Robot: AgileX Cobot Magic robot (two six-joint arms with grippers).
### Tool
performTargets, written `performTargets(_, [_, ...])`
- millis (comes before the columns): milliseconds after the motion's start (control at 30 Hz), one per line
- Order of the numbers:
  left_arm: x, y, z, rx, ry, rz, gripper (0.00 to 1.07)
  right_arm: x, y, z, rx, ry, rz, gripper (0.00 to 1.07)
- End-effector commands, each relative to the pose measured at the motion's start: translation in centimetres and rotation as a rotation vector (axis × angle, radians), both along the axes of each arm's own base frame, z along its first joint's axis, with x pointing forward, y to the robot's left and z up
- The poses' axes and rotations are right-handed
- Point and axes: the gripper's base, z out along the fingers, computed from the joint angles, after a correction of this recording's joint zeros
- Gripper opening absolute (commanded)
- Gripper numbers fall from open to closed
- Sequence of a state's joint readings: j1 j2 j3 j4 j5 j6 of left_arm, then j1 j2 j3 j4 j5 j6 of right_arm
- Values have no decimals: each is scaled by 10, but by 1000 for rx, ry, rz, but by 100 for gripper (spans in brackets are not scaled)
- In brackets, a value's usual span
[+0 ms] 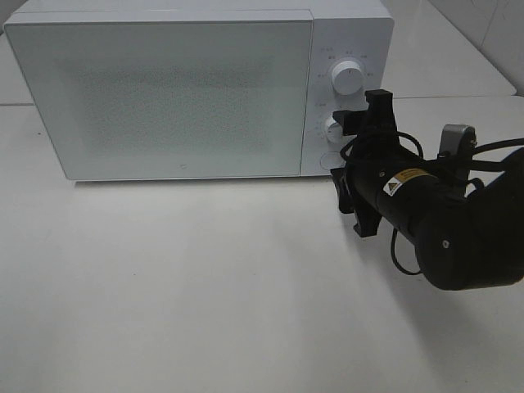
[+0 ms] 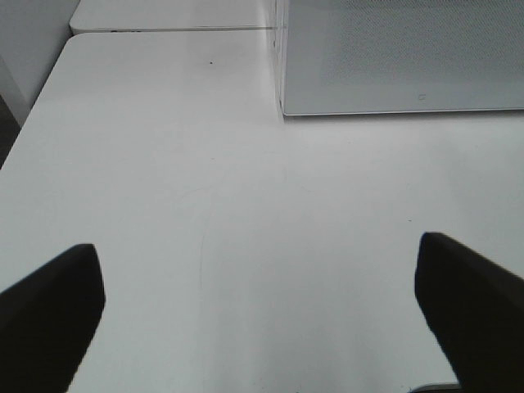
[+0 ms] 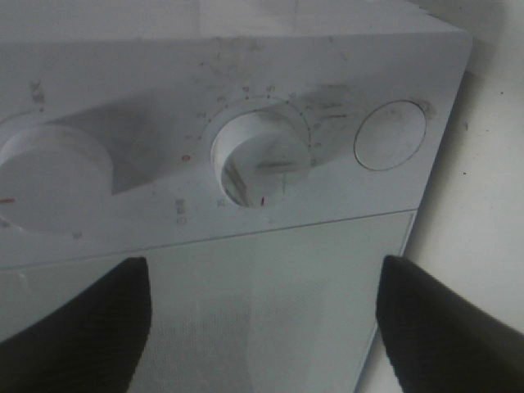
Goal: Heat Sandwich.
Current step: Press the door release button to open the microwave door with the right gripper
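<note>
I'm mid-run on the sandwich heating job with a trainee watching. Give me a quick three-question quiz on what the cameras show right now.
1. True or false: the door of the microwave stands open.
2. What does the right gripper face? A a plate; B the lower dial; C a cup.
3. Fill in: the left gripper hovers over the table with its jaws ____.
Key: 1 false, the door is shut. 2 B. 3 open.
</note>
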State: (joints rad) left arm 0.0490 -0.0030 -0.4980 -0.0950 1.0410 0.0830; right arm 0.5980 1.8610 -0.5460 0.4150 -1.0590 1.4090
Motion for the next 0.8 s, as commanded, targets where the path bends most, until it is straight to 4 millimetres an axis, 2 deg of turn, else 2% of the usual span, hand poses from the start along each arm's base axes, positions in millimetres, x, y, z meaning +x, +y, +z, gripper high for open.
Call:
performTargets(33, [-4, 0, -1, -5, -27, 5, 98, -8, 0, 10, -103, -7, 96, 75])
performTargets(200, [-4, 0, -1, -5, -27, 5, 98, -16, 3, 18, -297, 30, 243, 75])
performTargets(267, [-4, 0, -1, -5, -27, 5, 98, -20, 1, 21, -432, 48, 345, 75])
performTargets(300, [-4, 0, -1, -5, -27, 5, 98, -20, 1, 21, -432, 48, 345, 75])
performTargets(533, [-4, 0, -1, -5, -27, 5, 98, -31, -18, 23, -767, 144, 604, 75])
performTargets(800, [-4, 0, -1, -5, -27, 5, 98, -43, -30, 31, -976, 186, 759, 75])
